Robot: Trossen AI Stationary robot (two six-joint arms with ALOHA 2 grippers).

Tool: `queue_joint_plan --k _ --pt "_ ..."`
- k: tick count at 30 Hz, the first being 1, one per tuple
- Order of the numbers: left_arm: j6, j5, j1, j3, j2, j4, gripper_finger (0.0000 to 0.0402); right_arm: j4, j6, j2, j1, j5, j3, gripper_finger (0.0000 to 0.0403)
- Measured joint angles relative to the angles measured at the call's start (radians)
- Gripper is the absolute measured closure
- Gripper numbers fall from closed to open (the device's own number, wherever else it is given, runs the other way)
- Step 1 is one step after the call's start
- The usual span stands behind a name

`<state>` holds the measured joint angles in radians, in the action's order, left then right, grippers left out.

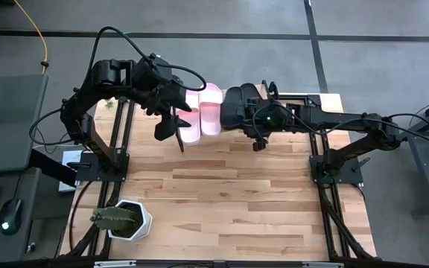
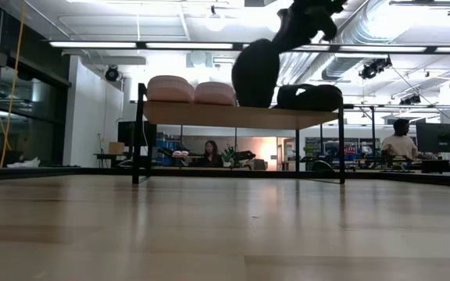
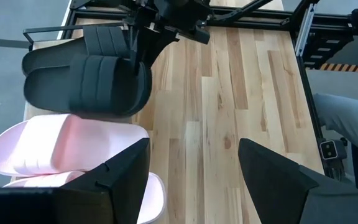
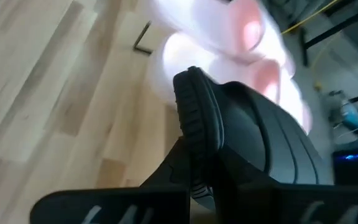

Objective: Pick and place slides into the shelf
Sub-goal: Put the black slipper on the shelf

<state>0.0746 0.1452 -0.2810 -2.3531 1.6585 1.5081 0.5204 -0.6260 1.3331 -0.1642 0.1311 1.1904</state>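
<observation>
Both pale pink slides [image 1: 207,112] sit side by side on the shelf [image 2: 241,115] at the desk's [image 1: 229,201] far edge, wide straps up. One black slide [image 2: 309,97] lies flat at the shelf's right end; the other black slide [image 2: 256,72] is tipped up on end beside the pinks, pinched in the right gripper [image 1: 253,119], looks like by its sole edge. The left gripper [image 1: 171,128] hangs spread wide and empty at the left side of the pinks. Plenty of bare desk nearer; only a potted cactus [image 1: 123,219] near the front left corner.
</observation>
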Motion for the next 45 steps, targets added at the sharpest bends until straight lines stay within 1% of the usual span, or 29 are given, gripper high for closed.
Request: queue_joint_plan --k 2,4,7,14,21,27,31,34,36,42,45 --pt "0.000 0.000 0.000 0.000 0.000 0.004 0.0169 0.038 0.016 0.000 0.000 -0.010 0.000 0.0398" --pt "0.000 0.000 0.000 0.000 0.000 0.006 0.0169 0.059 0.028 0.001 0.000 -0.042 0.000 0.0398" --pt "0.000 0.000 0.000 0.000 0.000 0.006 0.0169 0.074 0.055 0.001 0.000 -0.093 0.000 0.0398" --pt "-0.001 0.000 0.000 0.000 0.000 0.006 0.0169 0.094 0.088 0.001 0.000 -0.171 0.000 0.0398" --pt "-0.005 0.005 0.000 0.000 0.000 0.006 0.0169 0.151 0.129 0.003 -0.016 -0.170 0.000 0.0398" --pt "-0.007 0.005 0.000 0.000 0.000 0.006 0.0169 0.171 0.172 0.002 -0.051 -0.165 0.000 0.0379" --pt "-0.010 0.008 0.000 0.000 0.000 0.006 0.0169 0.163 0.180 0.004 -0.057 -0.128 0.000 0.0375" --pt "-0.019 0.044 0.000 0.000 0.000 0.003 0.0169 0.154 0.191 0.010 -0.058 -0.082 0.000 0.0374" --pt "-0.019 0.054 0.000 0.000 0.000 -0.002 0.0169 0.139 0.192 0.020 -0.060 -0.075 0.000 0.0373" --pt "-0.019 0.056 0.000 0.000 0.000 -0.004 0.0169 0.132 0.199 0.063 -0.067 -0.086 -0.001 0.0370" --pt "-0.019 0.057 0.000 0.000 0.000 -0.005 0.0169 0.138 0.183 0.088 -0.067 -0.098 -0.001 0.0357"
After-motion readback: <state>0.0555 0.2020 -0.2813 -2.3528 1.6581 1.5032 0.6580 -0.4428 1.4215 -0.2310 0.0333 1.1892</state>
